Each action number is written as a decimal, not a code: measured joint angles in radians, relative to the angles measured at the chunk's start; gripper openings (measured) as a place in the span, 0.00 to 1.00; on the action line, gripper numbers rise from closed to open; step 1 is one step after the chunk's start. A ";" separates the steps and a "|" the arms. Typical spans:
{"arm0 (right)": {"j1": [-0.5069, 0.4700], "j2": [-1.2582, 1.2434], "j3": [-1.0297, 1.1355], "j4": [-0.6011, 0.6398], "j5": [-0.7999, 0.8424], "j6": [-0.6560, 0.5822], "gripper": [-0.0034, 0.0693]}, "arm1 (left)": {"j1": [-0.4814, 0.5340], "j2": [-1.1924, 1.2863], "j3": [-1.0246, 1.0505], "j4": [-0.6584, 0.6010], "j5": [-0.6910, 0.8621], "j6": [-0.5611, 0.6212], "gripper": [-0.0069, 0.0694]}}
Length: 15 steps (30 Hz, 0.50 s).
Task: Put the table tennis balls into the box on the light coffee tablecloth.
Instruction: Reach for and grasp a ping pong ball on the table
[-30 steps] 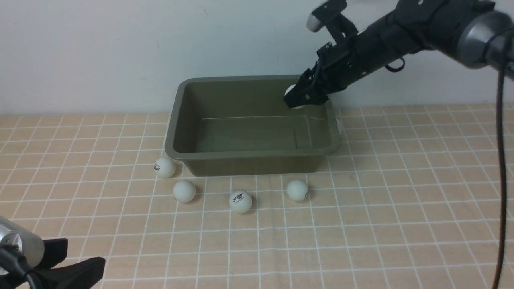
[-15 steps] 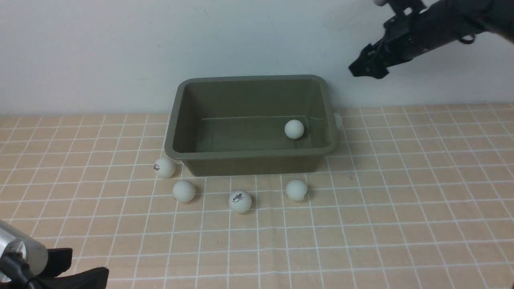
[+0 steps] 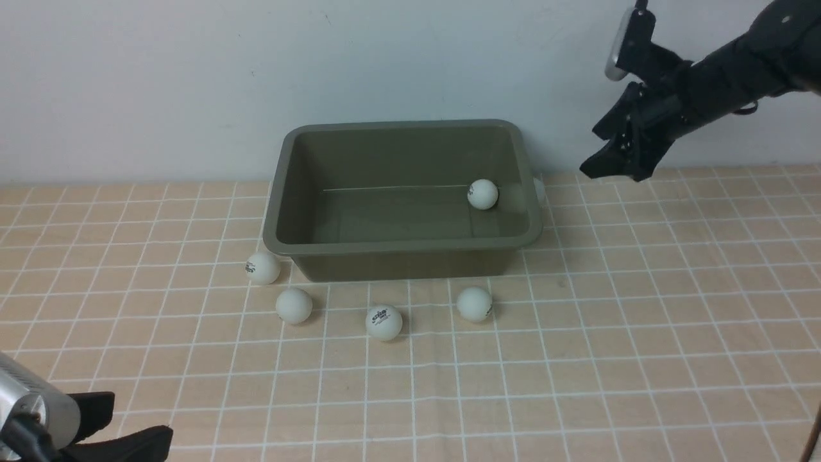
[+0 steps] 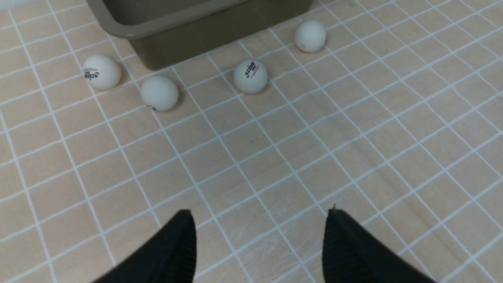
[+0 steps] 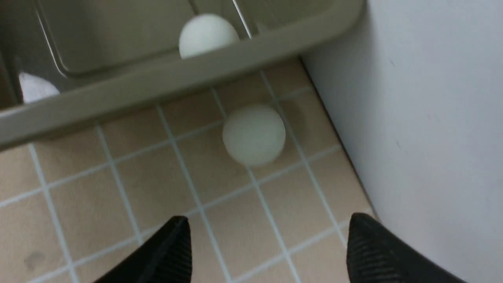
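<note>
The olive-grey box [image 3: 397, 245] stands on the light coffee tablecloth [image 3: 641, 321]. One table tennis ball [image 3: 482, 194] lies inside it at the back right. Another ball [image 3: 541, 191] sits outside against the box's right wall, half hidden by the rim. Several balls lie in front of the box, among them a logo ball [image 3: 383, 322]. My right gripper [image 3: 609, 167] hangs open and empty above and to the right of the outside ball [image 5: 254, 134]. My left gripper [image 4: 259, 216] stands open and empty, low at the near left, well short of the front balls [image 4: 159, 92].
A pale wall [image 3: 192, 77] rises right behind the box and close beside the right gripper's outer finger [image 5: 377, 247]. The box rim [image 5: 157, 84] lies just beyond the outside ball. Bare checked cloth stretches across the near and right side.
The right gripper opened over the box and dropped its ball in. It rose, swung right and came down beside the box. The dropped ball rolled to the back right. The left arm barely moved.
</note>
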 joint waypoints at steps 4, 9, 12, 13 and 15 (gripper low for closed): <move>0.010 0.053 0.000 0.073 -0.006 -0.066 0.71 | 0.000 0.000 0.000 0.000 -0.001 0.000 0.57; 0.055 0.126 0.000 0.083 -0.075 -0.087 0.71 | 0.000 0.000 0.000 0.000 0.001 0.002 0.57; 0.079 0.147 0.000 0.083 -0.128 -0.095 0.71 | 0.000 0.000 0.000 0.000 0.002 0.003 0.57; 0.101 0.157 0.000 0.083 -0.176 -0.106 0.71 | 0.000 0.000 0.000 0.000 0.008 0.003 0.57; 0.119 0.163 0.000 0.083 -0.227 -0.119 0.70 | 0.000 0.000 0.000 0.000 0.014 0.003 0.57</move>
